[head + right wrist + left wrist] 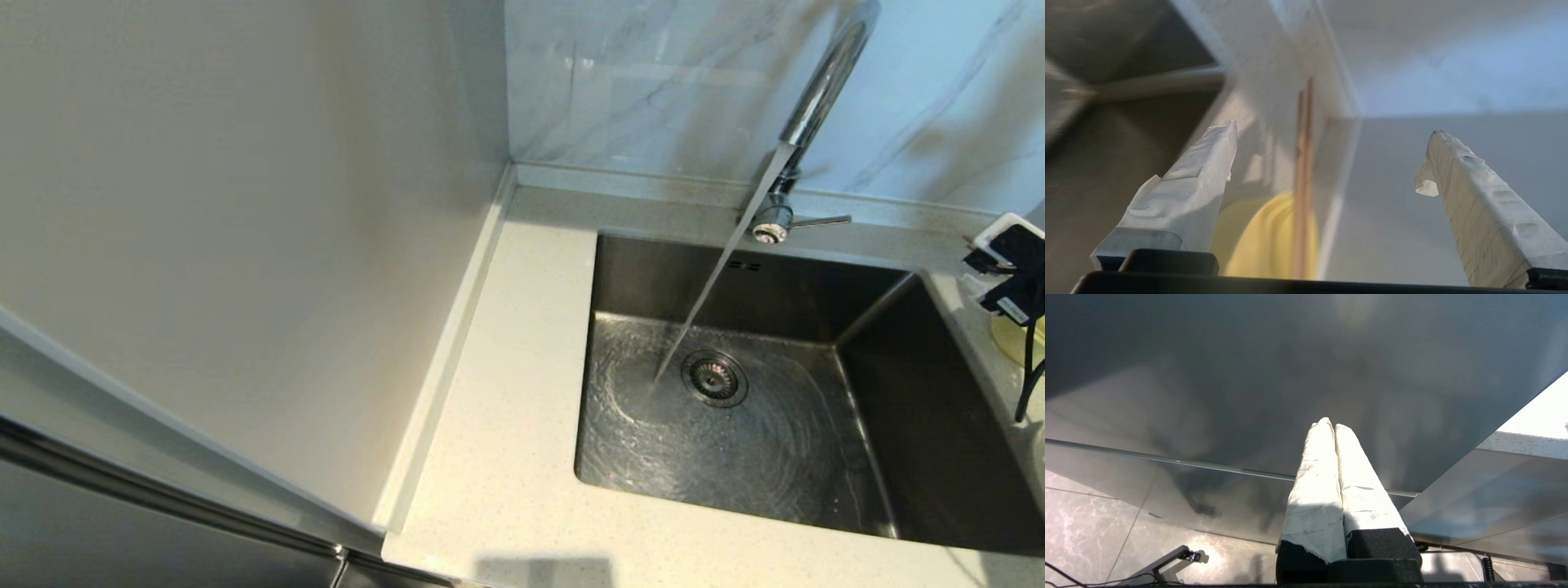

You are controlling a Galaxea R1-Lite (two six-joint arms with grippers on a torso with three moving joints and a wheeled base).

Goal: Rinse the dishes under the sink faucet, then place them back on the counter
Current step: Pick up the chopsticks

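The chrome sink faucet (820, 90) is running, and its stream (710, 294) falls into the steel basin (653, 269) beside the drain strainer (714, 377). On the counter (506, 408) right of the sink sits a pale-yellow bowl (1012, 343) (1265, 241), with thin wooden chopsticks (1304, 163) lying over it. My right gripper (1332, 130) hovers above them, open and holding nothing. Its wrist shows at the right edge of the head view. My left gripper (1333, 424) is shut and empty, low in front of a grey cabinet.
A grey-veined marble wall (653, 82) rises behind the sink and a plain panel (245, 204) closes the left side. The counter has a broad strip left of the basin and a narrow one on its right. A black cable (1030, 367) hangs by the bowl.
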